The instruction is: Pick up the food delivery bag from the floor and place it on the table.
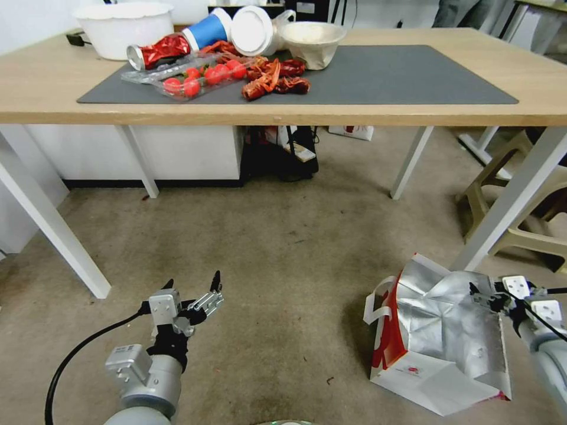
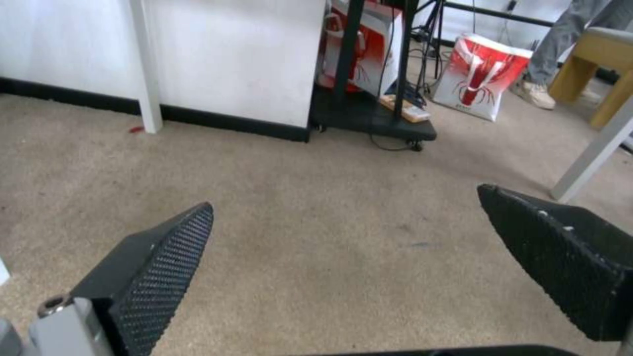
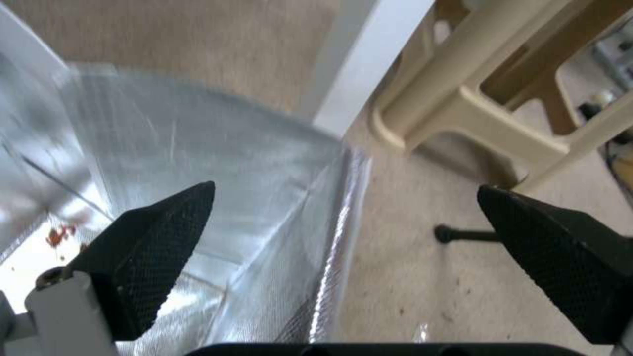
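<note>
A food delivery bag [image 1: 440, 348] stands upright on the floor [image 1: 283, 254], its silver foil lining crumpled and open upward, white handles looped at its left edge. The right gripper [image 1: 481, 295] sits at the bag's upper right rim; its fingers are open and do not grasp the foil. The left gripper [image 1: 192, 283] hovers low over bare carpet, fingers spread, well apart from the bag. On the table's dark grey mat [image 1: 401, 77] rest cherry tomatoes [image 1: 204, 77], red crayfish [image 1: 274, 79], a blue cup [image 1: 209, 28] and a whitish bowl.

Silver-grey arms, black cables, each end effector [image 1: 195, 283] with black textured fingers [image 2: 158, 267].
</note>
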Robot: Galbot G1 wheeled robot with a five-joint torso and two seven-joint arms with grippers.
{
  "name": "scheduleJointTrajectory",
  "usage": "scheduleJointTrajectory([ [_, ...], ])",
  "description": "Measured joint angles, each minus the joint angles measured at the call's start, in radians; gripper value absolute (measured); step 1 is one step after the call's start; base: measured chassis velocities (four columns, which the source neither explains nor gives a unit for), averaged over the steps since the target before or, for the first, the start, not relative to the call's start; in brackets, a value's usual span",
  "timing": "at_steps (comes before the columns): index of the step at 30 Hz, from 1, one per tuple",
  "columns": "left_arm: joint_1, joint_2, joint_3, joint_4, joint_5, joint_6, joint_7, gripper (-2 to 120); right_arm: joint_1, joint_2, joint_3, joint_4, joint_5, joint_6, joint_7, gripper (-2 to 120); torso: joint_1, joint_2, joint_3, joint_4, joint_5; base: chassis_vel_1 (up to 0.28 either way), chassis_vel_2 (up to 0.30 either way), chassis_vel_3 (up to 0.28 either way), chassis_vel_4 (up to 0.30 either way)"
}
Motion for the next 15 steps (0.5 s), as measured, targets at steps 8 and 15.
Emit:
scheduleJointTrajectory([
  [8,-0.001,-0.014,0.0,0.008,-0.001,0.0,0.0,100,0.08,-0.017,-0.065,-0.088,0.0,-0.055,-0.005,100,0.0,0.0,0.0,-0.0001,-0.0001,0.0,0.0,0.0,0.0],
  [15,0.0,-0.018,0.0,0.017,-0.001,-0.006,-0.001,100,0.117,-0.035,-0.114,-0.133,0.003,-0.115,-0.019,83,0.0,0.0,0.0,-0.0001,-0.0001,0.0,0.0,0.0,0.0],
])
